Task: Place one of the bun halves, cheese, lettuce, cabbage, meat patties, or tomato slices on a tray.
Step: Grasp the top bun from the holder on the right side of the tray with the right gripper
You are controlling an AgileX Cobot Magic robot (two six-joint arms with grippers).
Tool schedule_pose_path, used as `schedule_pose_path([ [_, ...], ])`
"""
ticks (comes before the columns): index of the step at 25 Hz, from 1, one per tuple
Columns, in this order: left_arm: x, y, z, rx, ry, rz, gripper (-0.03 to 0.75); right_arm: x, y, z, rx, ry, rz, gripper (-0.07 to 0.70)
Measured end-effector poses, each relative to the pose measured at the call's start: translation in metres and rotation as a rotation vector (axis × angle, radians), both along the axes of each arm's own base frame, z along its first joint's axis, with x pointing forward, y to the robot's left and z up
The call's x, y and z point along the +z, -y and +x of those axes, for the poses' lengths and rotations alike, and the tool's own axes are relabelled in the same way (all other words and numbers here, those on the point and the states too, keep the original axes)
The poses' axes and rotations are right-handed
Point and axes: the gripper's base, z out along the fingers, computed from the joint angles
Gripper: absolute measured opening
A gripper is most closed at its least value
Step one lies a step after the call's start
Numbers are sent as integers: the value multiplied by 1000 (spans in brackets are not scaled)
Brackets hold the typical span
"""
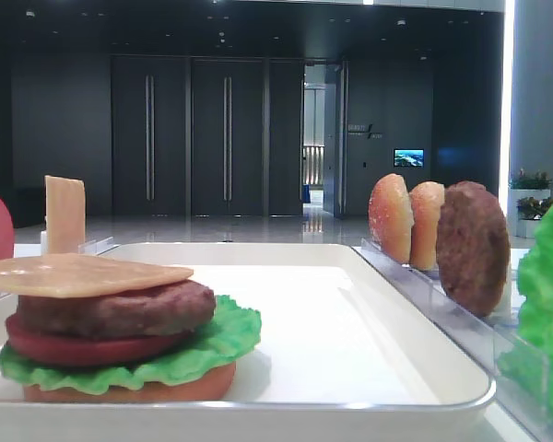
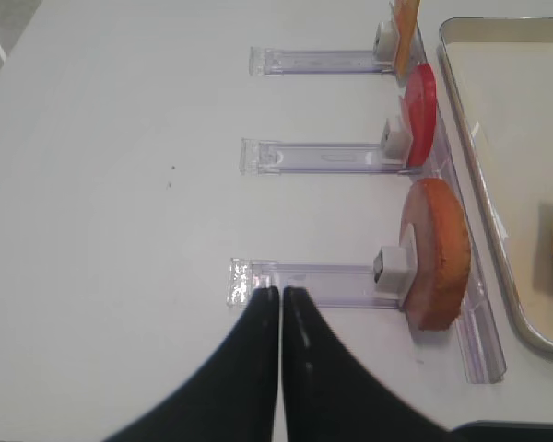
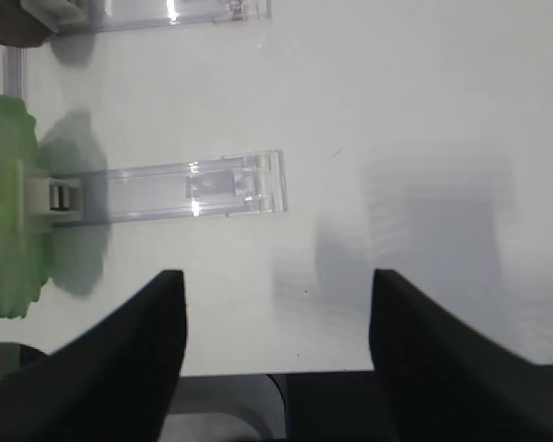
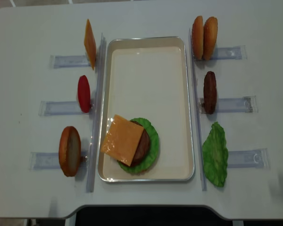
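Hovering open, right pincer (image 3: 276, 313) over bare desk (image 3: 424, 110), lettuce (image 3: 5, 212) off to its left; left pincer (image 2: 281, 304) closed.

We are seeing the lettuce (image 3: 7, 198) being cut off by the right wrist view's left edge, and cheese (image 4: 122, 140) is hiding most of the patty (image 4: 142, 147).
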Motion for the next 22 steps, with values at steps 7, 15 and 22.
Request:
schedule_pose_path([
  [7, 0, 0, 0, 0, 0, 0, 0, 6, 2, 46, 54, -68, -23, 417],
  [15, 0, 0, 0, 0, 0, 0, 0, 16, 4, 86, 63, -69, -30, 417],
  [22, 0, 0, 0, 0, 0, 0, 0, 21, 5, 127, 61, -75, -30, 417],
])
